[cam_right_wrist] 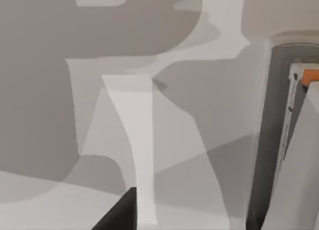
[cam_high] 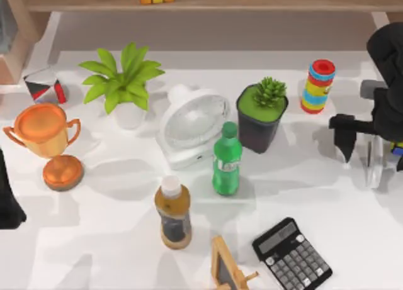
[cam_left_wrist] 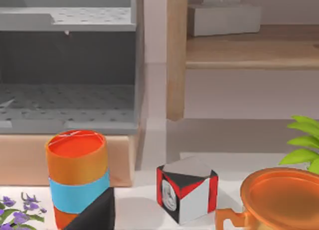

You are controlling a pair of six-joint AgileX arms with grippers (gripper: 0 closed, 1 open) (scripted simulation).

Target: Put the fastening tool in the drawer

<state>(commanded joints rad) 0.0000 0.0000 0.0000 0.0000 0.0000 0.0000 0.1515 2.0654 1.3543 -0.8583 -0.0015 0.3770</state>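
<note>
The right gripper (cam_high: pixel 373 146) of the AgileX pair hangs over the right edge of the table (cam_high: pixel 113 239), its two dark fingers (cam_high: pixel 345 138) spread apart. The stapler (cam_high: pixel 376 165), pale and slim, lies lengthwise on the tabletop between them; whether either finger touches it cannot be told. The left arm (cam_high: pixel 7 202) sits parked at the left edge, beside an orange trophy cup (cam_high: pixel 45 134). Across the middle stand a leafy plant in a white pot (cam_high: pixel 123 82), a white fan (cam_high: pixel 192 125), a green bottle (cam_high: pixel 227 159), a dark potted plant (cam_high: pixel 262 114) and a brown bottle (cam_high: pixel 173 214). A black calculator (cam_high: pixel 292 255) lies near the front, well apart from the stapler. The left wrist camera faces an open grey shelf unit beside wooden shelving, behind a red, black and white cube (cam_left_wrist: pixel 187 189).
</note>
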